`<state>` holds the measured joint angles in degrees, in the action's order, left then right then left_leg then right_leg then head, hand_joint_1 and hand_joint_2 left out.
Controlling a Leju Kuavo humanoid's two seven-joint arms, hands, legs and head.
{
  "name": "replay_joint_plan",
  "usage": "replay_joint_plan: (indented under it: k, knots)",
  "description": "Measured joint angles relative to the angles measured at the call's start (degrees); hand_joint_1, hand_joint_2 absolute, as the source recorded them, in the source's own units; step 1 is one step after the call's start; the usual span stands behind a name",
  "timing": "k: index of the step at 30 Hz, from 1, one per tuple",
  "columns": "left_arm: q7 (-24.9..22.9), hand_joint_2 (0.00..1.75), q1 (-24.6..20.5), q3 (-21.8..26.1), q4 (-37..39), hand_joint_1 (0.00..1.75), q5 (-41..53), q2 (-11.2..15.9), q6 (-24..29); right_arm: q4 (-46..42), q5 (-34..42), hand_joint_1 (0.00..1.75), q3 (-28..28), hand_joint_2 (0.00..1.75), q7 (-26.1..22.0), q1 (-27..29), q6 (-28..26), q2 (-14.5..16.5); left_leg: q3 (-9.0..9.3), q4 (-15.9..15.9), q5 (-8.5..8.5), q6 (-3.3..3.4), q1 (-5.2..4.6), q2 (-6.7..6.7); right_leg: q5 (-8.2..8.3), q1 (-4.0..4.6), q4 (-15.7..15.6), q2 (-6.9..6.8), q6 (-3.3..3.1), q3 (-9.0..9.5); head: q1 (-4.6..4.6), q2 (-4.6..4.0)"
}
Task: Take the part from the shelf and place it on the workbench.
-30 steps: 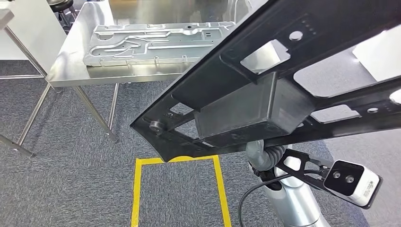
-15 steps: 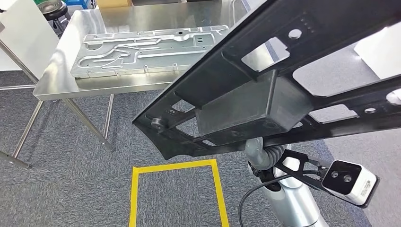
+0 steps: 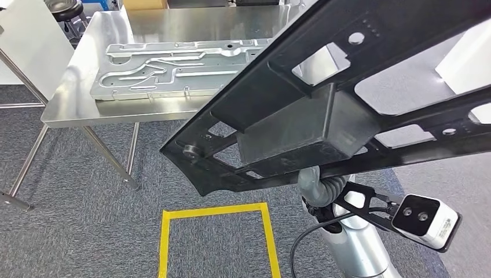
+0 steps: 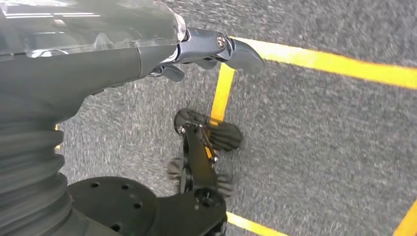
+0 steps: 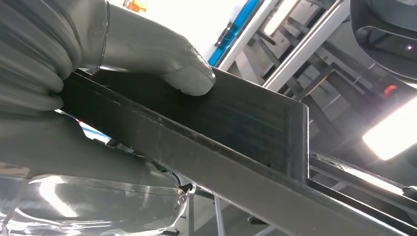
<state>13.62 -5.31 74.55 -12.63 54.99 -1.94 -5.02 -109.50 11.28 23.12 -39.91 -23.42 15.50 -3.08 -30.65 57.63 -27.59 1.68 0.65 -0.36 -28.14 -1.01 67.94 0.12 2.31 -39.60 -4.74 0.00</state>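
A large black frame-shaped part [image 3: 324,116] with a box-like block on its underside fills the right of the head view, tilted and held in the air above the carpet. My right hand [image 5: 98,64] grips its edge, thumb pressed on the flat black face [image 5: 236,128]. In the head view the part hides that hand; the right wrist [image 3: 318,188] pokes out below it. The steel workbench [image 3: 87,110] stands ahead at upper left. My left hand [image 4: 216,49] hangs over the carpet, holding nothing.
A silver stamped metal plate [image 3: 173,66] lies on the workbench. A yellow tape rectangle [image 3: 165,243] marks the grey carpet before me. A white panel [image 3: 29,40] stands at far left, and a white object [image 3: 469,58] shows at right.
The whole view has shifted: the workbench and tape rectangle sit lower in the picture, so the camera has moved. The black part stays in my right hand.
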Motion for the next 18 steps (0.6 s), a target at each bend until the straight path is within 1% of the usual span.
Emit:
replay_joint_plan:
  k: [1, 2, 3, 5, 6, 7, 8, 9, 11, 12, 13, 14, 15, 16, 17, 18]
  knots:
    - [0.0, 1.75, 0.0, 0.0, 0.0, 0.00, 0.0, 0.0, 0.0, 0.0, 0.0, 1.75, 0.0, 1.75, 0.0, 0.0, 0.0, 0.0, 0.65, 0.0, -0.50, -0.24, 0.00, -0.04, 2.44, 0.04, -3.7, -0.08, -0.18, 1.14, 0.01, 0.00]
    - [0.0, 1.75, -0.1, 0.0, 0.0, 0.00, 0.0, 0.0, -0.1, 0.0, 0.0, 1.75, 0.0, 1.75, 0.0, -0.1, 0.0, 0.0, 1.03, 0.0, -0.95, -0.55, -0.04, -0.06, 3.76, 0.18, -6.8, -0.18, -0.51, 2.12, 0.02, 0.00]
    - [0.0, 1.75, -0.1, 0.0, 0.0, 0.00, 0.0, 0.0, -0.1, 0.0, 0.0, 1.75, 0.0, 1.75, 0.0, -0.1, 0.0, 0.0, 1.22, 0.0, -1.32, -0.93, -0.07, -0.06, 4.41, 0.36, -8.6, -0.23, -0.96, 2.67, 0.01, 0.00]
    - [0.0, 1.75, -0.1, 0.0, 0.0, 0.00, 0.0, 0.0, -0.1, 0.0, 0.0, 1.75, 0.0, 1.75, 0.0, -0.1, -0.1, 0.0, 1.55, 0.1, -1.65, -1.75, -0.17, 0.02, 3.80, 0.64, -9.5, -0.18, -2.04, 3.04, 0.00, 0.00]
    - [0.0, 1.75, -0.2, 0.0, 0.0, 0.00, 0.0, 0.0, -0.1, 0.0, 0.0, 1.75, 0.0, 1.75, 0.0, -0.1, -0.1, 0.0, 1.74, 0.3, -1.86, -2.09, -0.11, 0.08, 3.90, 0.60, -9.7, -0.09, -2.53, 3.47, -0.01, 0.00]
    - [0.0, 1.75, -0.3, 0.0, 0.0, 0.00, 0.0, 0.0, -0.1, 0.0, 0.0, 1.75, 0.0, 1.75, 0.0, -0.1, -0.1, 0.0, 1.65, 1.3, -2.07, -2.33, -0.06, 0.12, 3.68, 0.52, -9.9, -0.06, -2.96, 4.05, -0.01, 0.00]
    - [0.0, 1.75, -0.4, 0.0, 0.0, 0.00, 0.0, 0.0, -0.1, -0.1, 0.0, 1.75, 0.0, 1.75, 0.0, -0.1, -0.1, 0.0, 0.85, 3.1, -2.59, -2.47, 0.02, 0.14, 3.50, 0.45, -10.2, -0.07, -3.30, 4.68, -0.01, 0.00]
    - [0.0, 1.75, -0.4, 0.0, 0.0, 0.00, 0.0, 0.0, -0.1, -0.1, -0.1, 1.75, 0.0, 1.75, 0.0, -0.1, -0.2, 0.1, -0.82, 6.1, -3.47, -2.55, 0.10, 0.15, 3.25, 0.42, -10.3, -0.09, -3.56, 5.24, -0.01, 0.00]
    - [-0.1, 1.75, -0.3, 0.0, 0.0, 0.00, 0.0, 0.0, -0.1, -0.1, -0.2, 1.75, 0.0, 1.75, 0.0, 0.3, -0.2, 0.1, -5.53, 13.3, -5.91, -2.78, 0.13, 0.16, 2.49, 0.57, -10.4, -0.09, -3.89, 6.01, -0.01, 0.00]
    - [-0.1, 1.75, -0.2, 0.0, 0.0, 0.00, 0.0, 0.0, -0.1, -0.1, -0.2, 1.75, 0.0, 1.75, 0.0, 0.6, -0.3, 0.1, -7.55, 15.7, -6.75, -2.90, 0.13, 0.16, 2.06, 0.67, -10.4, -0.02, -3.96, 6.48, -0.01, 0.00]
    - [-0.1, 1.75, -0.1, 0.0, 0.0, 0.00, 0.0, 0.0, -0.1, -0.1, -0.3, 1.75, 0.0, 1.75, 0.0, 0.8, -0.3, 0.1, -8.73, 16.3, -6.66, -2.93, 0.13, 0.16, 1.59, 0.75, -10.4, 0.07, -3.98, 7.04, -0.01, 0.00]
    - [-0.1, 1.75, 0.0, 0.0, 0.0, 0.00, 0.0, 0.0, -0.1, -0.1, -0.3, 1.75, 0.0, 1.75, 0.0, 0.9, -0.3, 0.1, -8.95, 14.9, -5.40, -2.89, 0.12, 0.16, 1.10, 0.82, -10.4, 0.16, -3.95, 7.71, -0.01, 0.00]
    - [-0.1, 1.75, 0.0, 0.0, 0.0, 0.00, 0.1, 0.0, -0.1, -0.1, -0.3, 1.75, 0.0, 1.75, 0.0, 1.0, -0.3, 0.1, -8.31, 11.7, -2.91, -2.66, 0.08, 0.16, 0.58, 0.88, -10.4, 0.22, -3.89, 8.46, 0.00, 0.00]
    - [-0.1, 1.75, 0.1, 0.0, 0.0, 0.00, 0.1, 0.0, 0.0, -0.1, -0.3, 1.75, 0.0, 1.75, 0.0, 1.0, -0.3, 0.1, -7.40, 7.8, 0.08, -2.31, -0.02, 0.17, 0.05, 0.93, -10.3, 0.23, -3.77, 9.14, 0.01, 0.00]
    - [-0.1, 1.75, 0.1, 0.0, 0.0, 0.00, 0.1, 0.0, 0.0, -0.1, -0.3, 1.75, 0.0, 1.75, 0.0, 1.1, -0.2, 0.1, -6.58, 4.5, 1.97, -1.98, -0.19, 0.17, -0.42, 1.01, -10.3, 0.28, -3.57, 9.64, 0.01, 0.00]
    - [-0.1, 1.75, 0.0, 0.0, 0.0, 0.00, 0.1, 0.0, 0.0, -0.1, -0.3, 1.75, 0.0, 1.75, 0.0, 1.1, -0.2, 0.1, -5.96, 2.3, 3.28, -1.59, -0.39, 0.16, -0.85, 1.07, -10.3, 0.33, -3.27, 9.93, 0.00, 0.00]
